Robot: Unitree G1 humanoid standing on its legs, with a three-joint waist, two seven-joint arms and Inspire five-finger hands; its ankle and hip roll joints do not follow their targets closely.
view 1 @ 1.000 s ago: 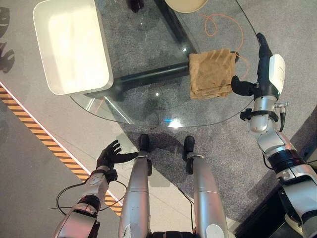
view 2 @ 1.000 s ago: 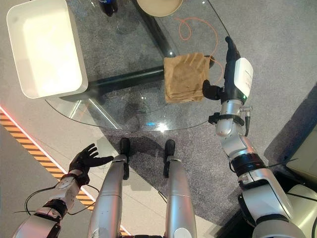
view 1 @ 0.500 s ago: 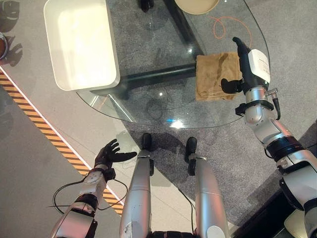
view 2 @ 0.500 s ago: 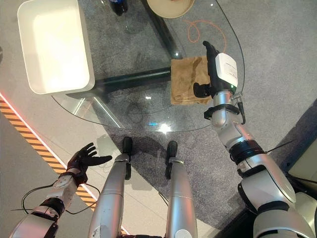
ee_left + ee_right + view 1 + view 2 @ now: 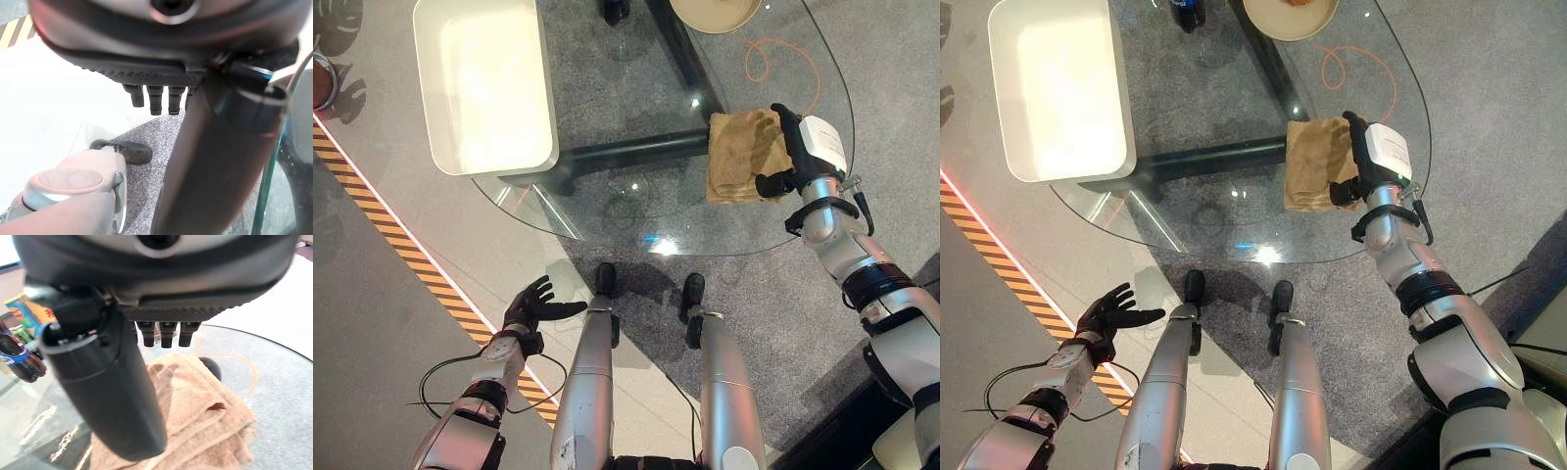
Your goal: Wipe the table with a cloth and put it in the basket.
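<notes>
A folded tan cloth [image 5: 740, 157] lies on the round glass table [image 5: 636, 211] near its right edge. My right hand [image 5: 793, 147] is over the cloth's right side, fingers straight and open, thumb [image 5: 770, 184] out by the near corner. In the right wrist view the cloth [image 5: 195, 406] spreads just past the straight fingers [image 5: 166, 335]. The white rectangular basket [image 5: 546, 88] stands at the table's left end, far from the cloth. My left hand [image 5: 530, 307] hangs low beside the left leg, open with fingers spread, holding nothing.
A beige bowl [image 5: 715, 10] and a dark bottle [image 5: 1185, 12] stand at the table's far side. Bottles and snack packs [image 5: 22, 347] show past the cloth. An orange cord [image 5: 783, 64] loops near the cloth. Yellow-black tape [image 5: 401, 245] runs across the floor at left.
My right hand has moved left from beside the table's right edge to over the cloth's right side. The camera has shifted. The left hand stays low and open.
</notes>
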